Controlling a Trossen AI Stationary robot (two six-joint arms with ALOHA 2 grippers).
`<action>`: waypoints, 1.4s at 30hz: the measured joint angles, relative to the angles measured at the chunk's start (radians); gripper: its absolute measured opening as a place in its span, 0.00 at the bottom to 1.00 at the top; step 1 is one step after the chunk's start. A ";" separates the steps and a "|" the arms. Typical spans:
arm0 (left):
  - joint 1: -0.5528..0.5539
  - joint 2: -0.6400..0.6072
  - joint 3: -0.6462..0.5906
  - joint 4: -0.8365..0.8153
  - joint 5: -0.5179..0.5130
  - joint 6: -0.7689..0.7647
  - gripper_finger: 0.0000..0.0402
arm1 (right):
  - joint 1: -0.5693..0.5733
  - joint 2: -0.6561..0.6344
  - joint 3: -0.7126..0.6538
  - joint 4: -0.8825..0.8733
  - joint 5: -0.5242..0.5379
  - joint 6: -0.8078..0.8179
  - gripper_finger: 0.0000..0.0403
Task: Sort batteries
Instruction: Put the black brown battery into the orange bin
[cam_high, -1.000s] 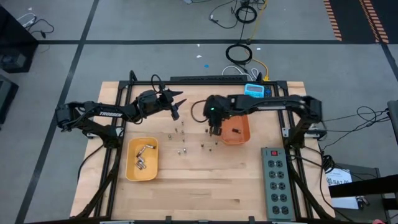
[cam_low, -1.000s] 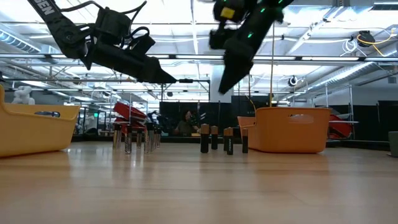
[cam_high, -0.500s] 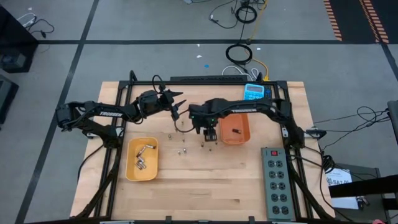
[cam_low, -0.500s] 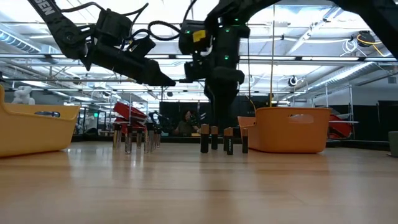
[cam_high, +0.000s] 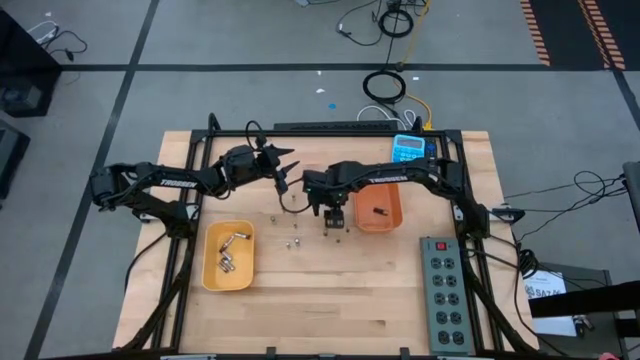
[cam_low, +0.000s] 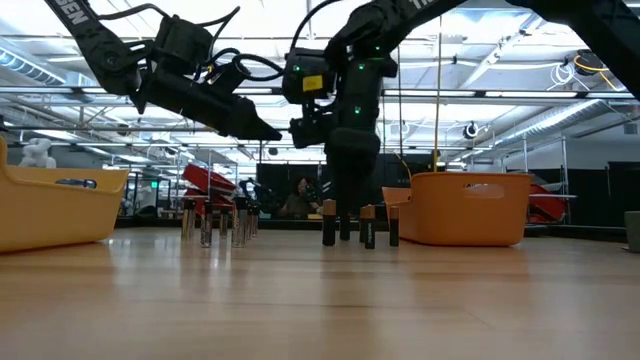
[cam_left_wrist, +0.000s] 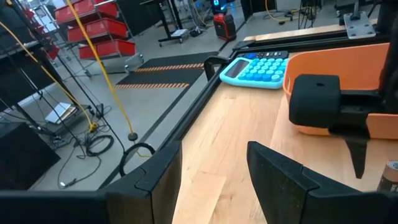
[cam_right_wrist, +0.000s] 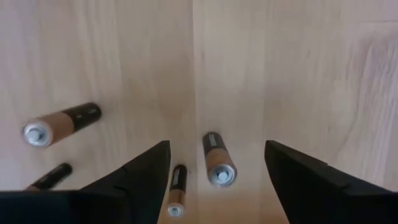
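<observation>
Several small dark batteries (cam_low: 368, 228) stand upright on the table beside the orange bin (cam_high: 378, 205), which holds one dark battery (cam_high: 379, 211). Silvery batteries (cam_low: 210, 225) stand farther left, and more lie in the yellow bin (cam_high: 228, 255). My right gripper (cam_high: 335, 220) points straight down over the dark group, open. In the right wrist view its fingers (cam_right_wrist: 143, 171) stand on either side of one upright dark battery (cam_right_wrist: 217, 158) without touching it. My left gripper (cam_high: 285, 172) hovers open, high above the table's far left part.
A blue calculator (cam_high: 408, 146) lies at the far edge behind the orange bin. A grey power strip (cam_high: 444, 290) sits at the near right. More dark batteries (cam_right_wrist: 59, 124) stand close to my right fingers. Bare wood (cam_high: 320, 300) spreads across the near side.
My right gripper has swung from a tilted pose by the orange bin to pointing straight down. It has shifted slightly toward the table's left and come down over the dark batteries. The batteries have stayed where they were.
</observation>
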 joint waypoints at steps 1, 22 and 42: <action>0.000 0.000 0.000 -0.001 0.000 0.000 0.48 | 0.000 0.000 -0.008 0.012 0.000 0.010 0.62; 0.000 0.000 0.000 -0.002 0.000 -0.001 0.48 | 0.002 -0.001 -0.071 0.097 0.009 0.098 0.38; 0.000 0.000 0.000 -0.004 0.000 -0.001 0.48 | 0.009 -0.050 -0.033 0.101 0.097 0.029 0.08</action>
